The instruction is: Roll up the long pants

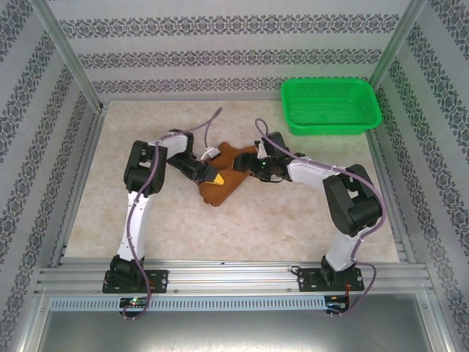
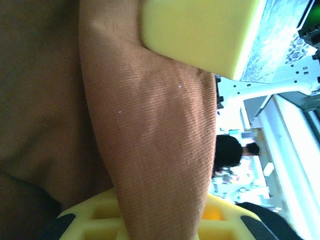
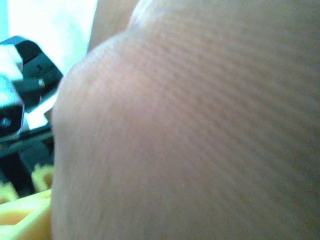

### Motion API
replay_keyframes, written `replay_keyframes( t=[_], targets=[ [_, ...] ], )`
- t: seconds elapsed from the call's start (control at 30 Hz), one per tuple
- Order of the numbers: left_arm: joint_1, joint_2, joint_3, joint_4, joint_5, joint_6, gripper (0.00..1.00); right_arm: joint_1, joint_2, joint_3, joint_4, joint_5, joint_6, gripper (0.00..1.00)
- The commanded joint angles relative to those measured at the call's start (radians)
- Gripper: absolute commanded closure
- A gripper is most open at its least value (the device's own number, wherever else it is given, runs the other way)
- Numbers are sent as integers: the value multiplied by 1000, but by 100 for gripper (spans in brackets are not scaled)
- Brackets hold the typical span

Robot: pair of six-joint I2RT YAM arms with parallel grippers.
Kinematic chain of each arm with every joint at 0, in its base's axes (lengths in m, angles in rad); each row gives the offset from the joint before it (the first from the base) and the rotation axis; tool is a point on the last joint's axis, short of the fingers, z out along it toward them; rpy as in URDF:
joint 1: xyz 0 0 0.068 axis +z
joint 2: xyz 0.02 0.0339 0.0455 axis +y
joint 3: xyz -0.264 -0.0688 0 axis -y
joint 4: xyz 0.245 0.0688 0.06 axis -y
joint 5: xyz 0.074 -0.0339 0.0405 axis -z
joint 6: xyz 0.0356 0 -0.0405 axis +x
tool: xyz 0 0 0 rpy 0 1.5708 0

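- Left gripper (image 1: 208, 176): jaws narrowly parted, pinching a fold of the long pants (image 1: 229, 174) between its yellow pads (image 2: 200, 35).
- The pants lie bunched between both grippers, slanting away rightward.
- Right gripper (image 1: 261, 167): cloth presses against it; I cannot tell its grip.

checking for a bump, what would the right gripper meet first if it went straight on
The rust-brown cloth long pants: the right gripper points into the bunched cloth, which sits right against its wrist camera. Whether it touches yet is unclear.
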Motion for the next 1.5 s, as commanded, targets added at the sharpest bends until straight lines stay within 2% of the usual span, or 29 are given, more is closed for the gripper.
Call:
replay_keyframes(
  t=[0.0,0.03,0.07,0.17,0.53,0.7,0.87,1.03,1.13,1.27,1.33,1.37,1.4,1.47],
  targets=[
    [198,-74,102,-146,352,214,62,25,40,-14,-195,-58,-39,17],
    [219,-78,114,-147,353,242,25,30,51,-3,-206,-65,-44,17],
    [235,-87,119,-146,353,274,2,35,58,3,-207,-68,-47,17],
    [276,-98,168,-144,353,353,2,43,84,13,-207,-60,-48,17],
    [428,24,444,-144,351,343,2,98,141,46,-214,-51,-27,17],
    [414,82,601,-145,353,435,2,122,170,82,-241,-44,-25,17],
    [380,150,909,-145,349,437,2,137,176,81,-238,-33,-12,17],
    [362,66,932,-140,351,687,2,142,181,68,-235,-25,-5,17],
    [361,9,945,-142,350,775,2,144,180,60,-234,-15,-1,17],
    [378,-89,858,-144,351,1000,2,148,179,57,-214,-12,16,17],
    [379,-89,885,-123,351,1020,2,151,187,62,-209,-9,20,17],
    [377,-75,926,-49,350,884,2,153,194,67,-207,-11,23,17],
    [374,-65,962,142,349,550,1,156,198,70,-203,-12,28,17],
    [331,-81,966,774,198,-423,1,163,203,75,-194,-7,32,17]
  ],
)
